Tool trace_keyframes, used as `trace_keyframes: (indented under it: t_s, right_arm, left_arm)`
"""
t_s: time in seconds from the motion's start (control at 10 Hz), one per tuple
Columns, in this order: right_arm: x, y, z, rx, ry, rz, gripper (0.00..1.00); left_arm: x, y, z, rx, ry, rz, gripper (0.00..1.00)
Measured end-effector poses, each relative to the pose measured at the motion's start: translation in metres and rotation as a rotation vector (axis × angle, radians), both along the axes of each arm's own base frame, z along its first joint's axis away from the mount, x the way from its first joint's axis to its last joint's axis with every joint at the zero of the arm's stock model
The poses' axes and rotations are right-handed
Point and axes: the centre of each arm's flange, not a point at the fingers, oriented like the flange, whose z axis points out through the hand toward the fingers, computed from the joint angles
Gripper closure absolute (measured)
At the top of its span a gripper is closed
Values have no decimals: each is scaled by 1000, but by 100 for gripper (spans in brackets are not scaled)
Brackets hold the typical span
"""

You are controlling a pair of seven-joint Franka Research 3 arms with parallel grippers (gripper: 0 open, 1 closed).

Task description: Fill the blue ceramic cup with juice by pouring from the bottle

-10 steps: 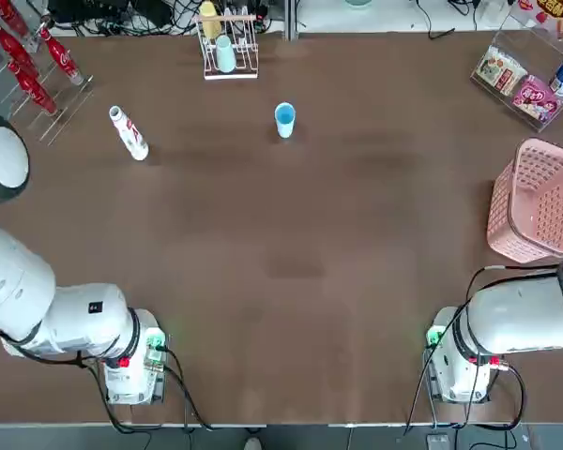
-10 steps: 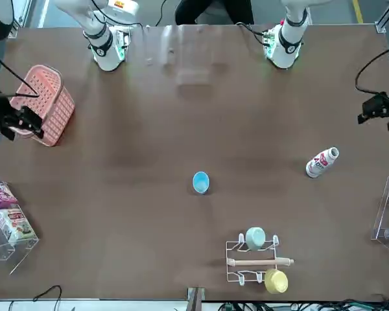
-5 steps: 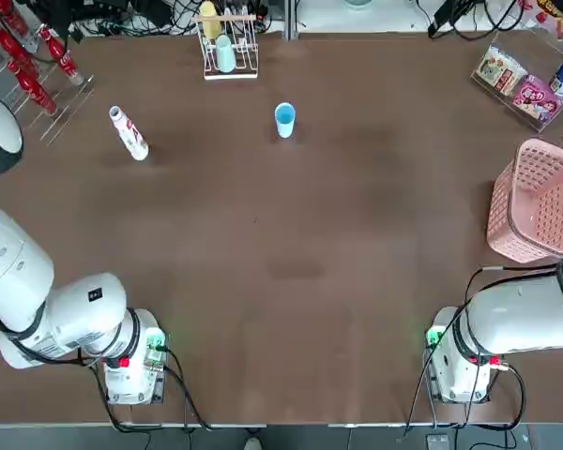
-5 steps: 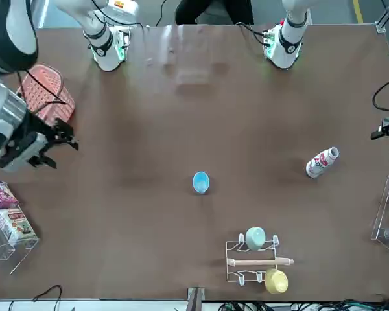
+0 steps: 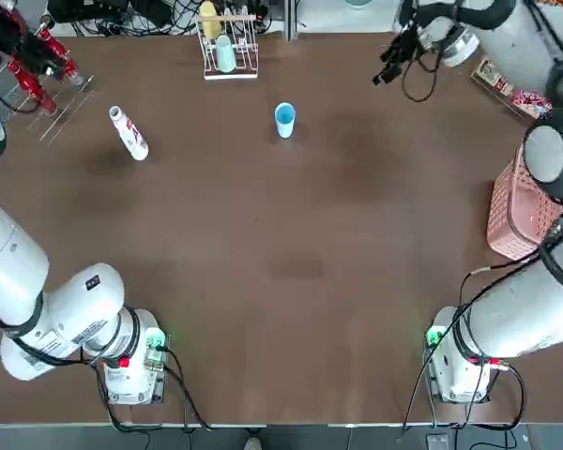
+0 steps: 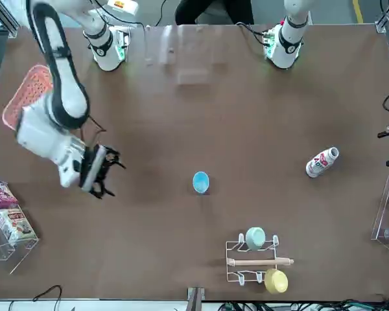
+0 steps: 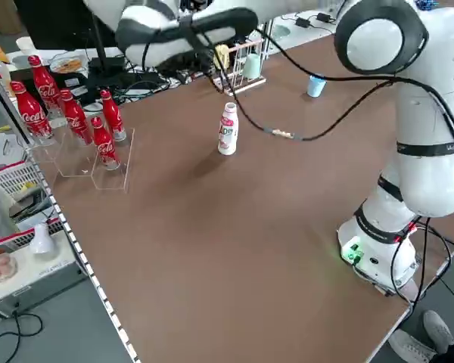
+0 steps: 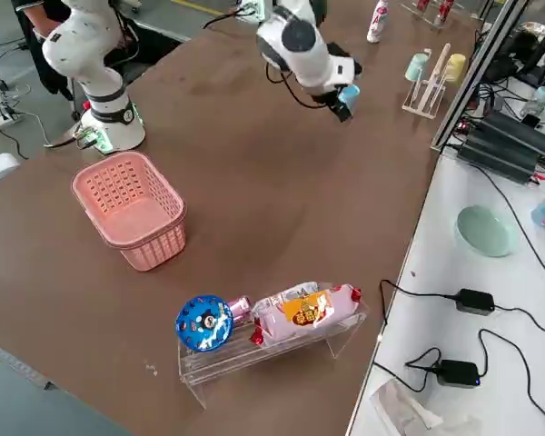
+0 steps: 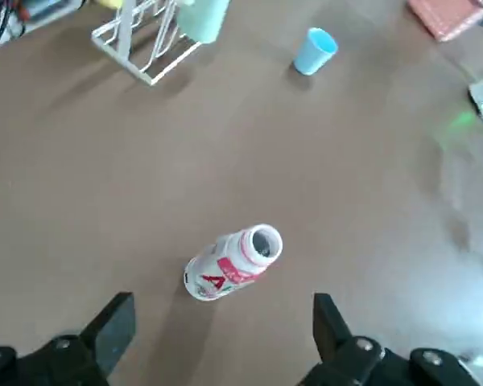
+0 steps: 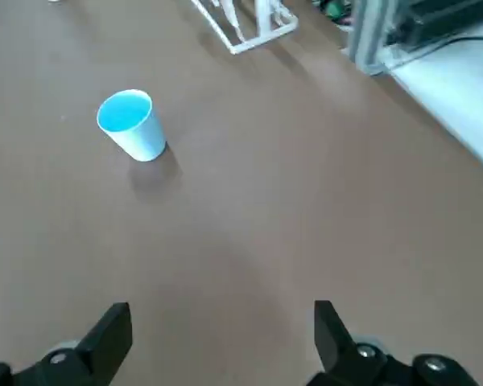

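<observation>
On the near half of the brown counter (image 5: 291,281) only the two arm bases stand; everything the task needs is at the far side, and no part of the job looks done yet. The white bottle (image 5: 129,132) stands upright at the far left, untouched. The left tool (image 9: 217,338) hangs above and short of it, fingers spread wide and empty; in its wrist view the bottle's mouth appears open, though that is hard to confirm. The blue ceramic cup (image 5: 284,119) stands upright near the far middle, well apart from the bottle, and looks empty. The right tool (image 10: 221,342), also wide open and holding nothing, hovers off to the cup's right. Still to do: grasping the bottle, carrying it to the cup, and pouring.
</observation>
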Motion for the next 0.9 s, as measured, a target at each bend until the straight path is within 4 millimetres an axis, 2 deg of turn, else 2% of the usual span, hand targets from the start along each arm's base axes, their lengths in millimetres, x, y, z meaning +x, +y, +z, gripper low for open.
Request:
trace_keyframes:
  t_s: [0.1, 0.2, 0.3, 0.4, 0.6, 0.8, 0.9]
  right_arm:
    - [-6, 28, -41, 64, 31, 8, 0]
    - [-10, 50, -74, 117, 41, 16, 0]
    - [-11, 67, -100, 160, 30, 33, 0]
    - [-10, 83, -117, 188, 4, 70, 0]
    - [-9, 112, -125, 212, -56, 152, 0]
    - [-12, 137, -121, 226, -132, 189, 0]
    - [-10, 145, -124, 209, -153, 184, 0]
  left_arm:
    - [-6, 12, -19, -69, -97, -71, 2]
    - [-12, 24, -50, -122, -154, -112, 1]
    - [-16, 33, -79, -163, -183, -132, 2]
    - [-20, 38, -101, -202, -215, -143, 2]
    - [-27, 41, -143, -284, -285, -166, 2]
    - [-33, 31, -190, -356, -315, -197, 2]
    - [-35, 26, -205, -379, -326, -212, 1]
